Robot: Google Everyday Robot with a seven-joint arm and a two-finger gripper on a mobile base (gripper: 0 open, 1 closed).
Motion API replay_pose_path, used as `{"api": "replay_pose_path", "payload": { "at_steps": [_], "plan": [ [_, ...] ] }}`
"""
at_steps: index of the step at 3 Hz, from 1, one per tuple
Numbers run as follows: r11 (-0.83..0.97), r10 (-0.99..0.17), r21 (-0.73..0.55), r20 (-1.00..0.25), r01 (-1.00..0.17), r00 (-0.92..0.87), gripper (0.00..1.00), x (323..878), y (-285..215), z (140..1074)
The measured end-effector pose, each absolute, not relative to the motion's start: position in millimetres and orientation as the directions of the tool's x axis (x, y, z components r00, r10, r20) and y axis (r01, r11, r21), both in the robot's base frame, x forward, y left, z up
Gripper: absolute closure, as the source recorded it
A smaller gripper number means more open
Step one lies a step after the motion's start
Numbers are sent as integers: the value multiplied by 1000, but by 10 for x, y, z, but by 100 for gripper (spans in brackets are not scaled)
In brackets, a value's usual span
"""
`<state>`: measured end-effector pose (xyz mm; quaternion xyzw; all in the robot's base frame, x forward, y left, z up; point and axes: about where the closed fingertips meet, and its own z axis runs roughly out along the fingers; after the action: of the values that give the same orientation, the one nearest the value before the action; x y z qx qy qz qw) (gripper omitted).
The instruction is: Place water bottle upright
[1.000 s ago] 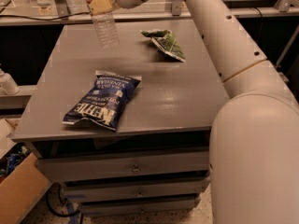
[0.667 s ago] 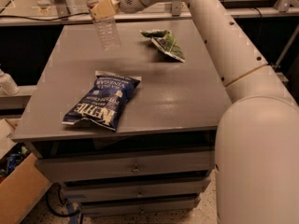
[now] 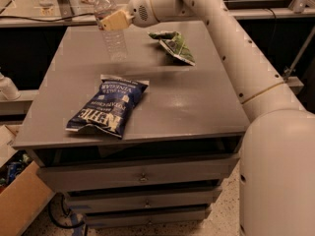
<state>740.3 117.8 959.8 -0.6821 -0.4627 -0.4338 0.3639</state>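
Gray flat-top table (image 3: 197,97) fills the middle of the view, with three stacked drawers (image 3: 142,173) under its front edge, on a speckled floor (image 3: 224,222). Far left, a white object (image 3: 6,88) is cut off by the frame edge, can't tell what it is. Lower left, a cardboard box (image 3: 22,200), partly cropped, contents dark and unclear. Blue chip bag (image 3: 107,107) lies flat on the table's front-left area, label up, near the front edge. Behind it, toward the back-left of the table, the water bottle (image 3: 115,43) is held upright, white cap on top, well apart from the blue bag. The gripper (image 3: 110,21) is at the bottle's upper part, tan fingers (image 3: 118,19) clamped across it just below the neck. The fingers hide the label band area. The bottle's base is low over the tabletop, can't tell whether it touches. Right of the bottle, a green snack bag (image 3: 174,45) lies crumpled at the back-center of the table, not touching the bottle. White arm (image 3: 226,43) runs from the gripper across the table's back-right corner down to the robot body (image 3: 278,176) at lower right, which covers the table's right side and is cropped by the frame. A pale ledge (image 3: 49,19) crosses behind the table, and the room beyond it is hard to read.
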Motion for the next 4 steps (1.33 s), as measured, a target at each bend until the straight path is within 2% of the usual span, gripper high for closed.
{"api": "replay_pose_path", "payload": {
  "at_steps": [2,4],
  "plan": [
    [-217,313,-52,942,975,120,100,7377,1066,9494],
    [-153,310,-63,944,986,108,100,7362,983,9329]
  ]
}}
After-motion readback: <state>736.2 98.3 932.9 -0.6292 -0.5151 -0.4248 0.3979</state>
